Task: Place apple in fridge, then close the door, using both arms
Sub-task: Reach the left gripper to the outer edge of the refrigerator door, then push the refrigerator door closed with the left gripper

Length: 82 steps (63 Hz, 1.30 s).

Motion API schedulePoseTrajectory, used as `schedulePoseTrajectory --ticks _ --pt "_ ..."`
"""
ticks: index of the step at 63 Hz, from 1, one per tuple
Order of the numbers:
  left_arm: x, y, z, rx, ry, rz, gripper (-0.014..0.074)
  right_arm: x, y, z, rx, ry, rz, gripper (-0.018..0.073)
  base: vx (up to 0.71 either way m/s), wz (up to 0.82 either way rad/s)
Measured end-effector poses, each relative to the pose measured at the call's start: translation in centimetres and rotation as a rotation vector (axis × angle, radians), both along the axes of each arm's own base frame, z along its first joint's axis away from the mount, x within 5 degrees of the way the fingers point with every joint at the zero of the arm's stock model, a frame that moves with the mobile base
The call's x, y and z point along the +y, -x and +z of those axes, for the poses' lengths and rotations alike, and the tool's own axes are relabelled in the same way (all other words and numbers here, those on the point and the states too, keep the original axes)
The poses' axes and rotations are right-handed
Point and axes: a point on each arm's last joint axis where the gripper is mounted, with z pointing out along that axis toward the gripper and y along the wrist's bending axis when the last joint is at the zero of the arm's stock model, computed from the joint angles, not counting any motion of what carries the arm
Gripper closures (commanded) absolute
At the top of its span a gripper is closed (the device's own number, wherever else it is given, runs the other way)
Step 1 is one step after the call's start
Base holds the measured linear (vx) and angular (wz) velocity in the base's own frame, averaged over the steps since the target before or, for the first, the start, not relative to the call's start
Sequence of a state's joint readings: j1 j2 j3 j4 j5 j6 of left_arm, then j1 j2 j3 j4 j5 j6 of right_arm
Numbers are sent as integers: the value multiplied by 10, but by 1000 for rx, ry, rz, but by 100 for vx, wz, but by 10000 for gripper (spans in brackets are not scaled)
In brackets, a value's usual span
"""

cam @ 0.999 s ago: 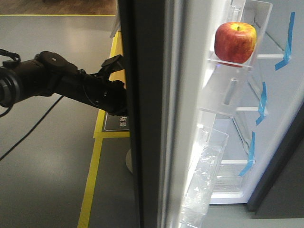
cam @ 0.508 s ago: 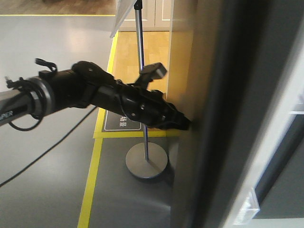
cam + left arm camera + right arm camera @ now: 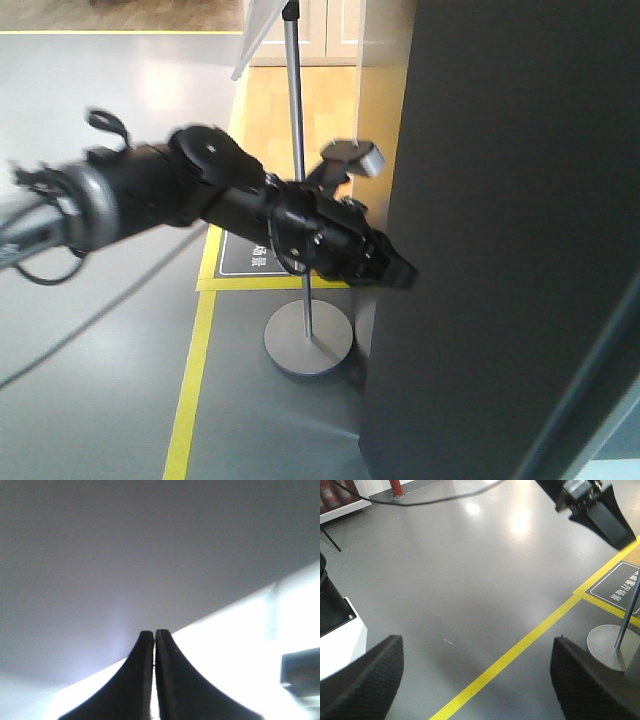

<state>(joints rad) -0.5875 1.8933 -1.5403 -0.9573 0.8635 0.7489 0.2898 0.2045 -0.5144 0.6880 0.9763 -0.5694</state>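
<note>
My left end effector (image 3: 154, 635) is closed. Its two black fingers (image 3: 132, 680) lie flat together with only a hairline seam between them and nothing in it. In the front view its tip touches the door (image 3: 500, 200) at the door's 9 o'clock edge. The door's outer face is a plain, matte dark grey slab that fills the right side of that view from 12 to 6 o'clock. From my left wrist the same grey surface covers the upper part of the view, with a washed-out bright patch at 4 o'clock. I cannot tell whether the door is fully shut. The apple shows in none of my views, so I cannot say where it lies.

My left arm (image 3: 200, 195) reaches in from 9 o'clock, black and blurred.

My right end effector (image 3: 477, 650) is open, its textured black fingers (image 3: 365, 680) spread wide and holding nothing. It hangs over the glossy grey floor (image 3: 445, 580). A yellow tape line (image 3: 520, 652) runs across the floor from 6 toward 3 o'clock. At 3 o'clock lies a black floor sign (image 3: 620, 582) with a yellow border and white characters too small to read. Just beside it, at 4 o'clock, sits the round metal foot of a sign stand (image 3: 605, 642), whose pole stands upright. At 9 o'clock is a white base (image 3: 340, 630).
</note>
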Motion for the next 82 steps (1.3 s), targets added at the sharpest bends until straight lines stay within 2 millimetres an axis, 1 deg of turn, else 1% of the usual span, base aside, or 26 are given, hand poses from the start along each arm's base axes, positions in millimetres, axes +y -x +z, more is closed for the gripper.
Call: schedulePoseTrajectory --ticks 10,17,27,35,37,43,44,46,51,52,57,59,63,70,76,82 --pt "22 9 38 -136 -94 82 603 0 0 0 0 0 0 -17 0 0" --pt "37 17 60 -203 -155 150 603 0 0 0 0 0 0 -17 0 0" --pt "58 28 79 -269 -206 244 603 0 0 0 0 0 0 -17 0 0" --pt "76 46 80 -308 -210 295 603 0 0 0 0 0 0 -17 0 0" --pt "80 49 74 -301 -218 302 603 0 0 0 0 0 0 -17 0 0" --pt "99 62 70 -310 -215 345 603 0 0 0 0 0 0 -17 0 0" --pt "105 64 66 -304 -222 360 603 0 0 0 0 0 0 -17 0 0" --pt "112 67 68 -313 -217 380 603 0 0 0 0 0 0 -17 0 0" --pt "135 74 58 -300 -237 436 603 0 0 0 0 0 0 -17 0 0" --pt "138 75 59 -304 -234 447 603 0 0 0 0 0 0 -17 0 0" --pt "160 84 52 -296 -252 502 603 0 0 0 2 -4 2 -17 0 0" --pt "167 88 54 -308 -250 523 603 0 0 0 3 -7 4 -17 0 0" --pt "182 97 48 -312 -268 564 603 1 1 0 6 -12 7 -17 0 0" --pt "200 112 39 -309 -290 610 603 1 2 0 15 -10 16 -17 0 0" --pt "211 124 34 -320 -310 637 603 1 3 -1 26 -3 26 -13 0 0" --pt "221 133 30 -324 -331 676 603 1 2 -1 21 5 16 27 0 0"
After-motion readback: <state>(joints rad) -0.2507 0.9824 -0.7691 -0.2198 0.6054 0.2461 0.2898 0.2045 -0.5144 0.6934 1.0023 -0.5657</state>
